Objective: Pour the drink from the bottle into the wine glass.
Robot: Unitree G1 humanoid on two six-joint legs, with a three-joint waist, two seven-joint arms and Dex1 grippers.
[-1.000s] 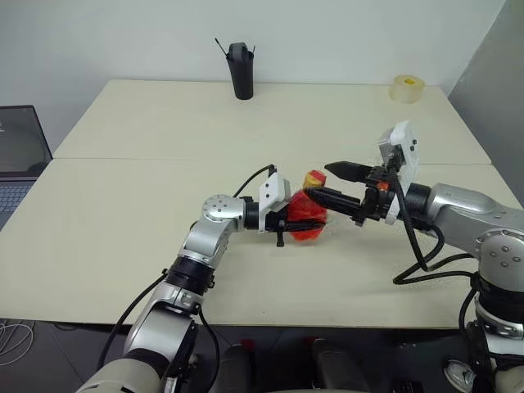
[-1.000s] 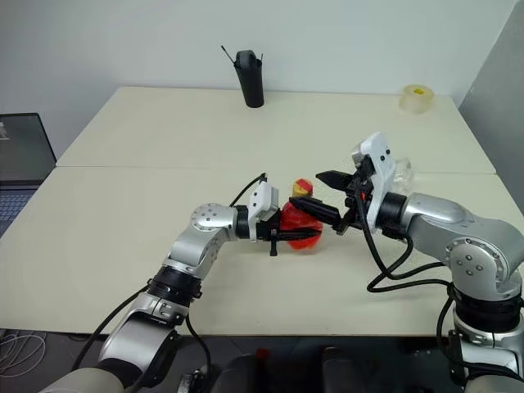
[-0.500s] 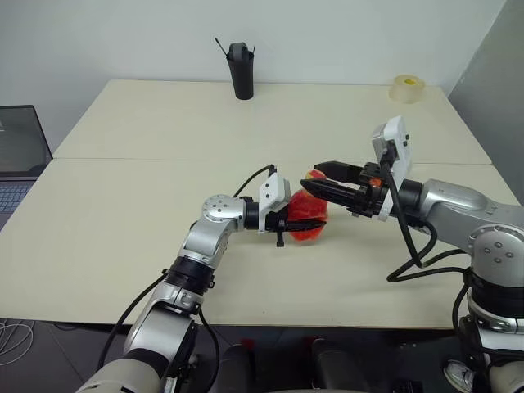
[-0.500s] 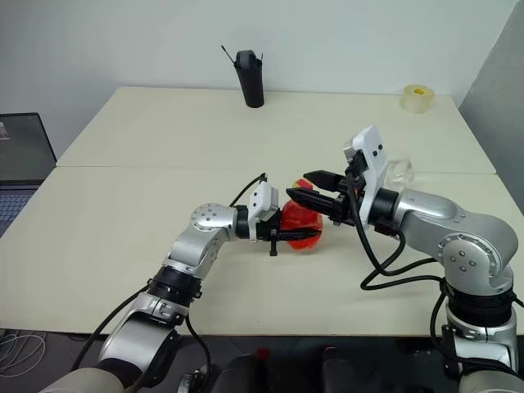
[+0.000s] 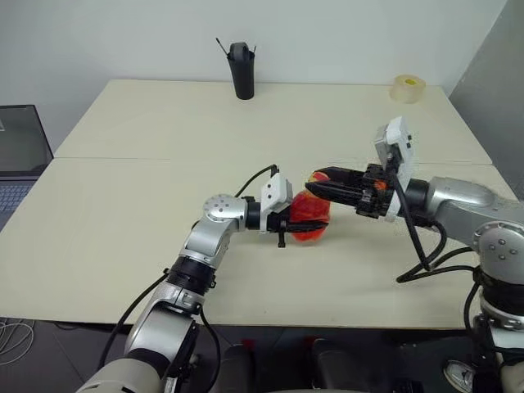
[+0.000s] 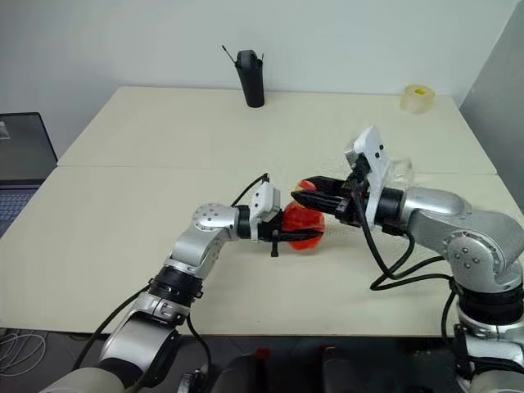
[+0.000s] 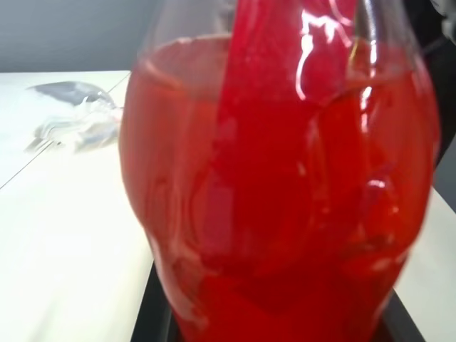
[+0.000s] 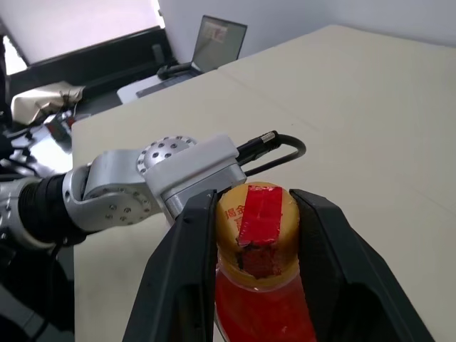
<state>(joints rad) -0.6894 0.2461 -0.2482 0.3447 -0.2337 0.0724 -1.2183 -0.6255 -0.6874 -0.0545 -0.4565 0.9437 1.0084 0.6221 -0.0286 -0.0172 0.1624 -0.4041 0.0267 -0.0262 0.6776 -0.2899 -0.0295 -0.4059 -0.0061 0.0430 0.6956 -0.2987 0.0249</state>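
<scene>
My left gripper (image 5: 304, 223) is shut on the bottle (image 5: 309, 211), holding it upright just above the table near the middle. The red-orange drink (image 7: 285, 185) fills its clear body nearly to the neck. From the right, my right gripper (image 5: 321, 180) reaches in level at the bottle's top. Its two black fingers (image 8: 192, 242) press against both sides of the yellow cap (image 8: 256, 214) with its red strip. The wine glass (image 6: 401, 170) shows as a clear shape on the table behind my right wrist, and also as the clear shape (image 7: 71, 121) beyond the bottle.
A tall black holder (image 5: 241, 72) stands at the table's far edge, and a yellowish tape roll (image 5: 407, 88) sits at the far right corner. A laptop (image 5: 20, 151) lies off the table's left side. Bare tabletop (image 5: 147, 196) lies left of my arms.
My right gripper has shifted left over the bottle's top, and its fingers have closed from wide apart onto the cap. The left gripper and bottle have stayed put.
</scene>
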